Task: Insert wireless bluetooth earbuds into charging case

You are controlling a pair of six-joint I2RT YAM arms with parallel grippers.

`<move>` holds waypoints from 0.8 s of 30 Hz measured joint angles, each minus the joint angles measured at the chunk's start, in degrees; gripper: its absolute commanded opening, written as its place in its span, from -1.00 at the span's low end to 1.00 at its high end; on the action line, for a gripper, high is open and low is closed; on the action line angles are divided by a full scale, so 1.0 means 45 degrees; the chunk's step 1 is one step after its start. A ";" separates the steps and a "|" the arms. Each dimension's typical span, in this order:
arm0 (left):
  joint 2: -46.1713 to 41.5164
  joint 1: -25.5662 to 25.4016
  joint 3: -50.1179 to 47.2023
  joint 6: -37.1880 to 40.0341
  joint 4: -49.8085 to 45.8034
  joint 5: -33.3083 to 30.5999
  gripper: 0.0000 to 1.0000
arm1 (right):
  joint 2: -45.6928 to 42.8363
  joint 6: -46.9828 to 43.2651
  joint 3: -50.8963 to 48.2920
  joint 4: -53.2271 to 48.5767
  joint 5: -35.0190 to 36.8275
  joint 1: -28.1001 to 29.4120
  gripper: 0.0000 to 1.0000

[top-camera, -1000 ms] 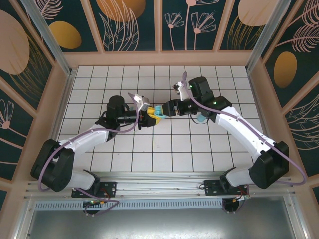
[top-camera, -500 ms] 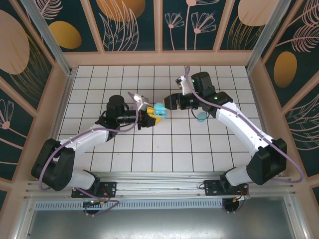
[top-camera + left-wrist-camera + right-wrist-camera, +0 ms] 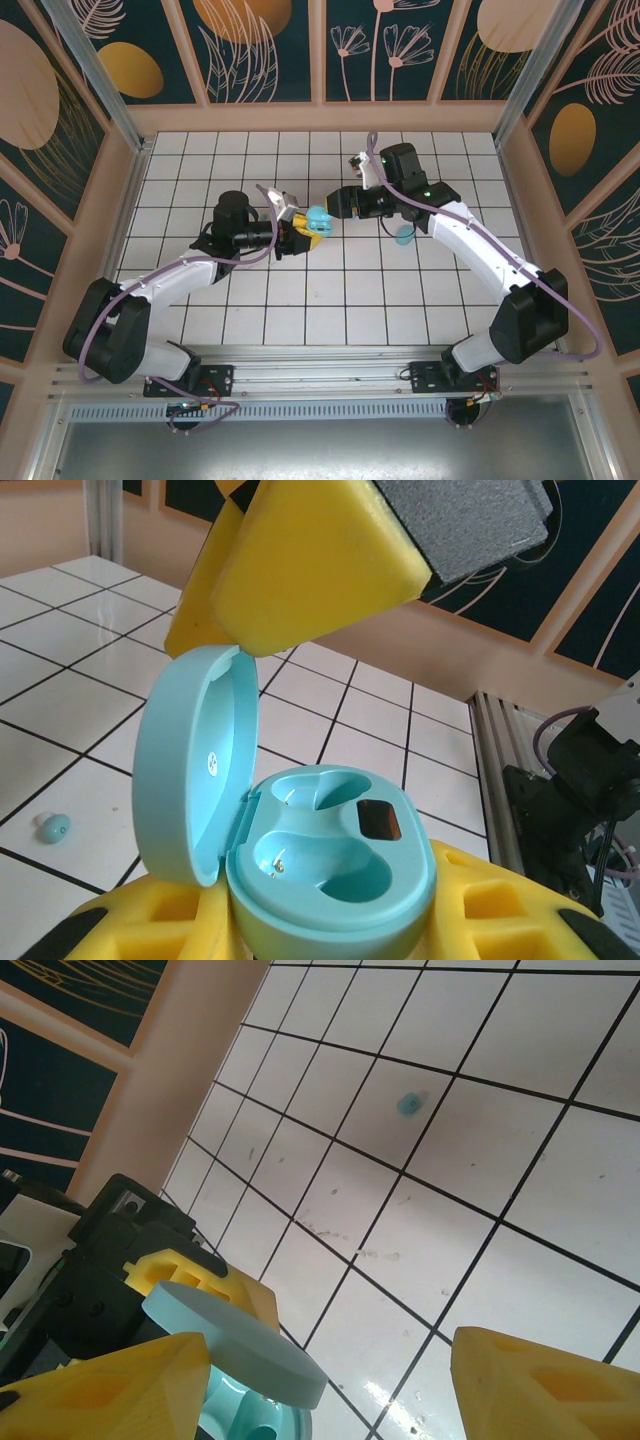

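The left tool (image 3: 306,229) is closed on a light-blue pebble-shaped plastic charging case (image 3: 330,865), which it holds above the white tiled surface (image 3: 330,300), near the middle. In the left wrist view its 2 yellow foam fingers (image 3: 160,920) press against the lower sides of the case body. The case is upright, with its hinged lid (image 3: 195,760) swung open to the left. The 2 moulded wells (image 3: 320,855) inside are both empty, with small metal contacts showing at the bottom of them.

The right tool (image 3: 338,203) faces the left tool at close range, with its jaws wide apart and nothing held between them. In the left wrist view, 1 of its yellow foam fingers (image 3: 310,560), which has a grey pad on its upper side, hangs just over the top edge of the open lid. I cannot tell whether it touches the lid. In the right wrist view the lid sits just beside the lower left finger (image 3: 100,1385), and the other finger (image 3: 550,1380) stands well apart at the lower right.

1 tiny light-blue rounded plastic earbud (image 3: 52,826) lies on a tile at the lower left of the left wrist view, outside the case. The right wrist view shows an earbud (image 3: 409,1104) lying alone on a tile well beyond the tool's fingers.
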 measured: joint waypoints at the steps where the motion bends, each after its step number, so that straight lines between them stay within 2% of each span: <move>1: 0.0000 0.0000 0.0000 0.0053 -0.0024 0.0000 -0.96 | 0.0000 0.0073 0.0000 0.0000 -0.0015 0.0000 0.32; 20: -0.0126 -0.0005 0.0000 0.0330 -0.0024 0.0155 -0.96 | -0.1326 0.0058 -0.0005 -0.0301 0.0364 -0.0199 0.35; 24: -0.0160 -0.0005 0.0000 0.0340 -0.0024 0.0151 -0.97 | -0.1807 -0.0437 -0.1069 0.0102 0.0432 -0.0209 0.41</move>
